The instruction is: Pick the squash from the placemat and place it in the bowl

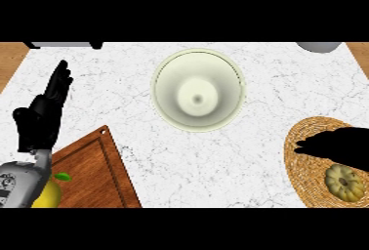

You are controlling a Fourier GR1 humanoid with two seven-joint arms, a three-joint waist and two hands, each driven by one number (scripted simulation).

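While the right hand (338,145) hung over the woven placemat (306,166) at the counter's right edge, the squash (344,182) lay on that placemat's near part, just below the hand and not held. The squash was pale yellow, round and ribbed, with a darker dimple at its middle. The right hand showed only as a black shape with its fingers pointing toward the counter's middle; they looked fairly straight and curled round nothing, though the shape was too dark to tell more. Whether the hand touched the squash could not be told.

The bowl (198,90) stood near the counter's far edge, about midway along it, well apart from the placemat. It was pale cream-green and held nothing.

The left hand (45,113) rested near the counter's left edge, open, fingers up and straight. Its grey forearm (20,184) came in at the near left corner. A wooden cutting board (93,171) lay at that same near left corner, set at a slant, and a lemon (48,195) with a green leaf sat on it, partly hidden by the forearm.

The counter (245,161) was white marble. At its far right corner a pale grey rounded object (318,46) showed in part.
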